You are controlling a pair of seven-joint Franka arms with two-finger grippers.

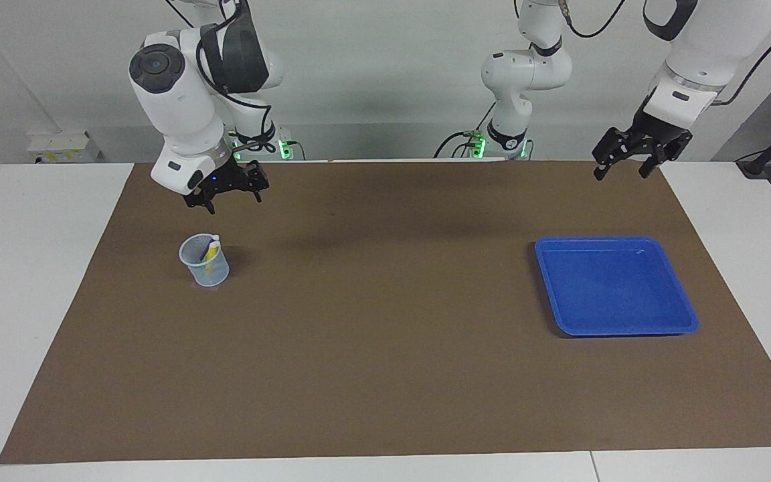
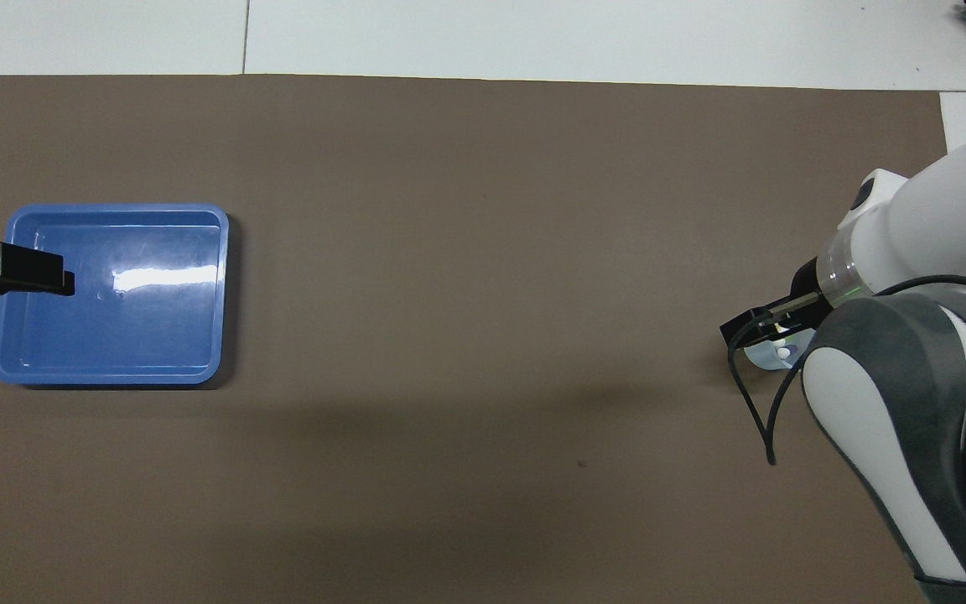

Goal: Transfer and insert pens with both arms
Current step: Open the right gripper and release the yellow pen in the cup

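- Pens [image 1: 209, 253] stand upright in the clear cup [image 1: 204, 261], toward the right arm's end of the mat.
- Right gripper [image 1: 225, 198] hangs above the cup, fingers apart, empty.
- Left gripper [image 1: 626, 163], fingers apart, waits near the blue tray [image 1: 685, 320], which holds nothing.

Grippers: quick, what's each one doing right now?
Left gripper: open, empty, raised near the tray.
Right gripper: open, empty, raised by the cup with the pens.

Blue tray [image 1: 616, 326], brown mat [image 1: 385, 375], clear cup [image 1: 204, 261], yellow pen [image 1: 209, 252]
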